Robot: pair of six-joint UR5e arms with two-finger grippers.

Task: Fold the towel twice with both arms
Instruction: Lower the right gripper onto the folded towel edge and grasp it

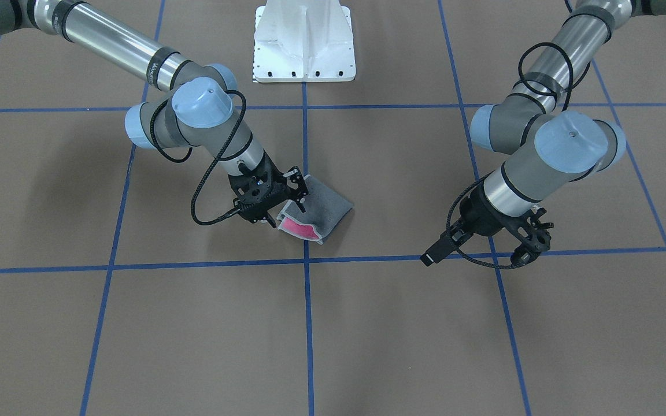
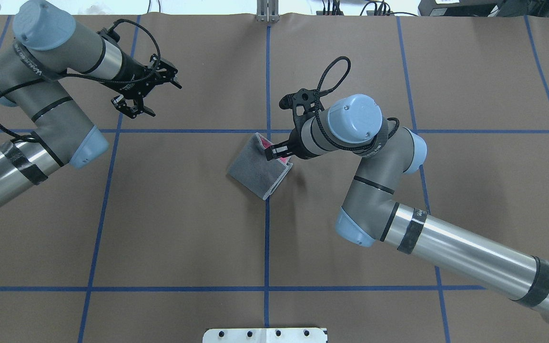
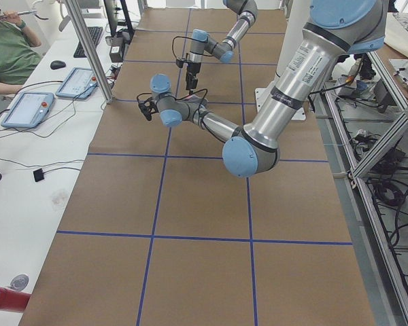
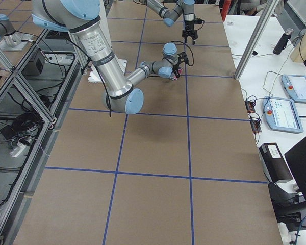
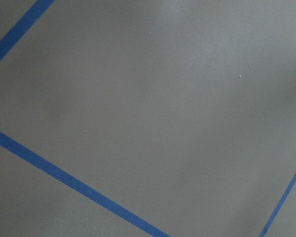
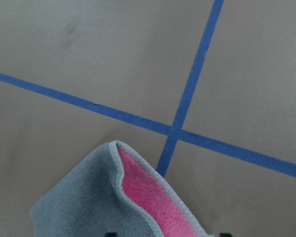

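Counter: The brown paper-covered counter (image 2: 184,228) carried a grid of blue tape. The blue tape cross (image 2: 267,131) on its centre line, on the side away from the robot, is the mark used below.

Right arm: The silver-grey, blue-capped jointed right arm (image 2: 446,247) stretched across to the cross with its wrist bent down. That put its tool low at the cloth, probably to finish the last fold.

Left arm: The matching left arm (image 2: 41,109) stood well to the robot's left of the cross, likely parked clear of the work.

Towel: The small terry towel (image 2: 255,169), dark grey outside with a light grey stitched border, lay just on the robot's side of the cross. It sat astride the centre line, folded to a compact near-square. Its edge nearest the cross gaped and showed the pink inner face, so the top layer was not lying flat.

Left tool: The black two-finger left tool (image 2: 162,97) hung over bare counter well apart from the cross, fingers spread and holding nothing.

Right tool: The black right tool (image 1: 300,196) sat at the gaping edge, near the cross. In the wrist view two dark tips stood wide apart either side of the cloth, so I judged it released, not pinching, though the tips barely showed.

Stage: Both folds looked made. What remained seemed to be flattening that edge.
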